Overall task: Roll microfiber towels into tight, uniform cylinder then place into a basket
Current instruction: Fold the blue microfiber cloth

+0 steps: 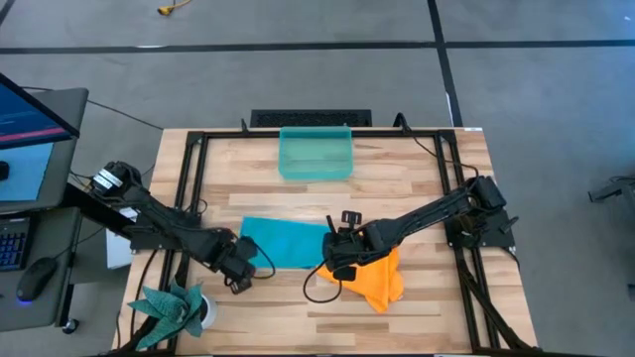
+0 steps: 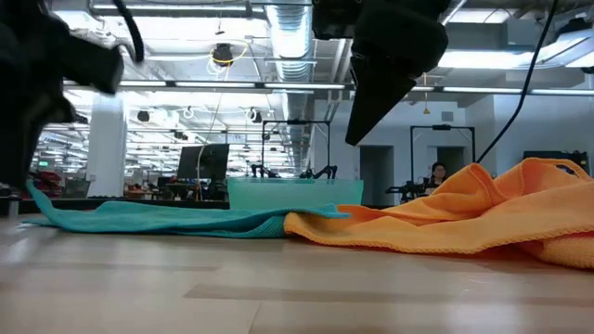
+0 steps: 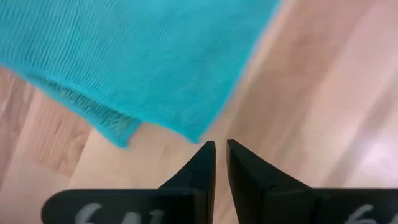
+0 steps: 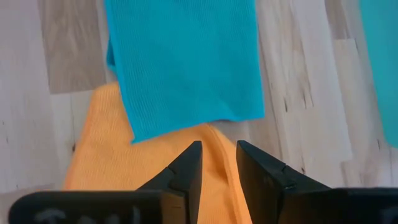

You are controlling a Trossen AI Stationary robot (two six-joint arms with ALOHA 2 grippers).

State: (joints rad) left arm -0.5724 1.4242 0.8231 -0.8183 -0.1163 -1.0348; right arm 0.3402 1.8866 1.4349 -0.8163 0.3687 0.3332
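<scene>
The teal-blue towel [image 1: 283, 242] lies spread flat on the middle of the table. Its right corner [image 4: 186, 68] overlaps the edge of the orange-yellow towel [image 1: 379, 281], which lies bunched up beside it [image 2: 483, 209]. My left gripper [image 3: 220, 147] is shut with nothing in it. It hangs over bare wood just off the teal towel's near left corner [image 3: 121, 127]. My right gripper [image 4: 219, 148] stands open, fingers pointing down, above the orange towel's left edge and clear of it [image 2: 360, 134]. The basket [image 1: 316, 155] sits at the table's far middle.
A green spiky plant in a white pot [image 1: 177, 307] stands at the table's near left corner, close to my left arm. Black frame rails [image 1: 189, 188] run along the table's left and right sides. A monitor and keyboard [image 1: 20, 149] sit off the table to the left.
</scene>
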